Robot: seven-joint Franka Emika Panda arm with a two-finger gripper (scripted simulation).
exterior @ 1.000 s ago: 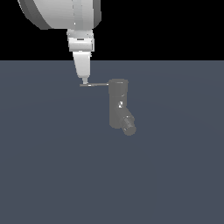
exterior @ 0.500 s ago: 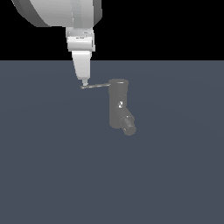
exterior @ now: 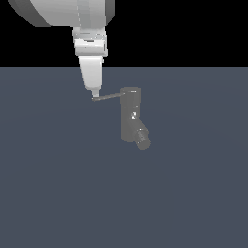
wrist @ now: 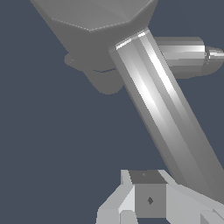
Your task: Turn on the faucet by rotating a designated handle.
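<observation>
Exterior view: the faucet (exterior: 131, 116), a dark grey upright cylinder, stands on the flat slate floor (exterior: 58, 193) near the centre, its ribbed spout (exterior: 142, 139) angled down toward the exterior view's right. The handle (exterior: 108, 96), a thin grey rod, projects from the faucet's cap toward the exterior view's left. The white gripper (exterior: 95, 95) descends from above, its tip at the handle's free end; finger spacing cannot be told. Wrist view: the handle (wrist: 162, 105) runs diagonally, large and close, from the faucet's cap (wrist: 94, 17) to the gripper (wrist: 151, 199); whether the fingers clasp it cannot be told.
</observation>
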